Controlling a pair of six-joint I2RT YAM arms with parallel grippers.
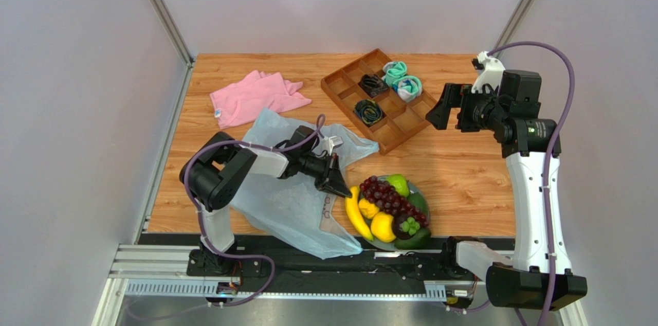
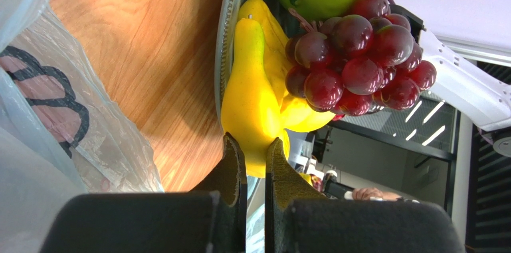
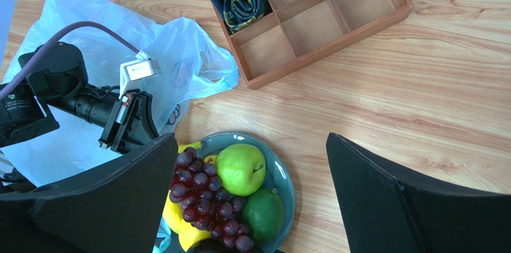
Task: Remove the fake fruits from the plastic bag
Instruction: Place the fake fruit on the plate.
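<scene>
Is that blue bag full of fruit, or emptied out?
Looks emptied: the plastic bag lies flat and limp, and the fake fruits are piled on the plate beside it.

The bench (image 1: 463, 164) is a light wood-grain board with pale panels at its left, back and right. A crumpled pink cloth (image 1: 255, 97) lies at the far left. Just nearer, the pale-blue plastic bag (image 1: 286, 202) spreads flat, its near corner hanging past the front edge. A wooden tray (image 1: 407, 120) with compartments sits angled at the far middle-right. A teal plate (image 3: 286, 176) rests near the front edge, just beside the bag
</scene>
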